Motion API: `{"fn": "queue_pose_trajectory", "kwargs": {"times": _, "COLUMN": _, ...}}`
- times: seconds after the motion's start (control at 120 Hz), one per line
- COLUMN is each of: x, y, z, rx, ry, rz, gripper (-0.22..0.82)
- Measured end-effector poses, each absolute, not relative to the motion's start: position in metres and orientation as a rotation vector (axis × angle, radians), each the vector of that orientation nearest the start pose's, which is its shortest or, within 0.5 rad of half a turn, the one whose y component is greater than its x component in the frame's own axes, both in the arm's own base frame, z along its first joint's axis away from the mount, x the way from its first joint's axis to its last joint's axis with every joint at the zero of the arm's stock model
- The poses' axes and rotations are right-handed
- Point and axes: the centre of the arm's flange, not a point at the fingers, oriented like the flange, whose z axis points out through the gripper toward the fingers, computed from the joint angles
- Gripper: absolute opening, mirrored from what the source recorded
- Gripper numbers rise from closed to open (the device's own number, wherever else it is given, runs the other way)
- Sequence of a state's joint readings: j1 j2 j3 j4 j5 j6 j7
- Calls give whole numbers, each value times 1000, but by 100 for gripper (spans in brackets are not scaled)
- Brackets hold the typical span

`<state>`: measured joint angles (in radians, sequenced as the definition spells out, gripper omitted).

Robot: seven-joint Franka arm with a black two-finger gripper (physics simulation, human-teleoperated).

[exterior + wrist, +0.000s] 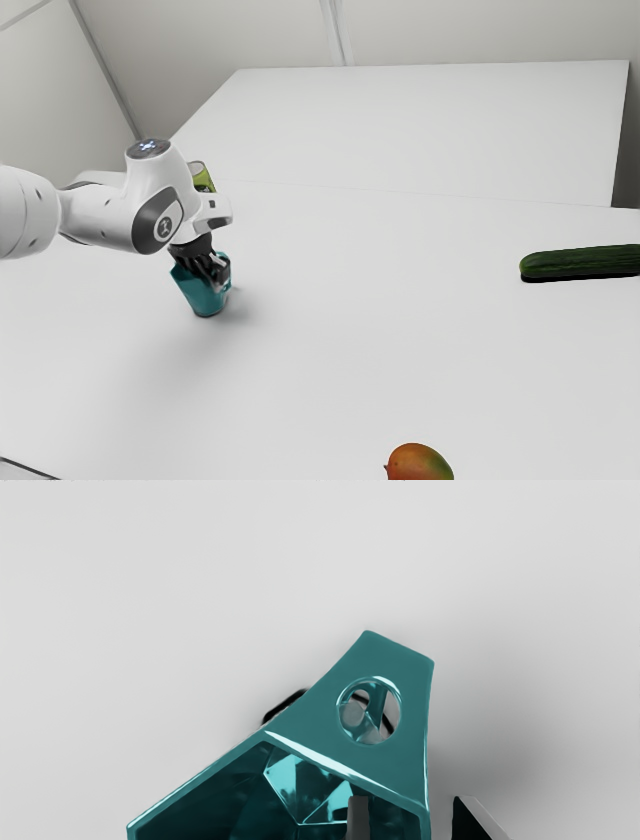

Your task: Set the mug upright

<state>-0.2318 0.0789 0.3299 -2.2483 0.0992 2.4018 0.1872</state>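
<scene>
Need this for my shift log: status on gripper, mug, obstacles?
Gripper open, fingers astride wall of teal mug. Mug mouth up, flat seating unclear. Cucumber, mango clear; green can behind gripper, exterior view.

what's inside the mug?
Inside the mug: faceted teal walls, plus one finger of the gripper over or in the mouth. Whatever is behind that finger is covered.

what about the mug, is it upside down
No, the wrist view looks down into the open mouth of the mug.
</scene>
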Motion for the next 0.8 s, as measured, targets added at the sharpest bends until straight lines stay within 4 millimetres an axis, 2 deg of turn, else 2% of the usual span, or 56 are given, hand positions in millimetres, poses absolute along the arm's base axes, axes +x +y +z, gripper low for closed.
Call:
{"fn": "queue_pose_trajectory", "kwargs": {"times": 0.075, "x": 537, "y": 52, "z": 343, "rx": -3022, "ry": 252, "rz": -103, "gripper": 25}}
{"fn": "queue_pose_trajectory", "kwargs": {"times": 0.158, "x": 540, "y": 53, "z": 349, "rx": -3020, "ry": 257, "rz": -120, "gripper": 36}}
{"fn": "queue_pose_trajectory", "kwargs": {"times": 0.3, "x": 542, "y": 55, "z": 367, "rx": -3021, "ry": 259, "rz": -153, "gripper": 48}}
{"fn": "queue_pose_trajectory", "kwargs": {"times": 0.358, "x": 546, "y": 57, "z": 380, "rx": -3022, "ry": 256, "rz": -173, "gripper": 51}}
{"fn": "queue_pose_trajectory", "kwargs": {"times": 0.592, "x": 567, "y": 65, "z": 464, "rx": -3015, "ry": 240, "rz": -232, "gripper": 57}}
{"fn": "queue_pose_trajectory", "kwargs": {"times": 0.8, "x": 581, "y": 73, "z": 565, "rx": -2984, "ry": 236, "rz": -298, "gripper": 59}}
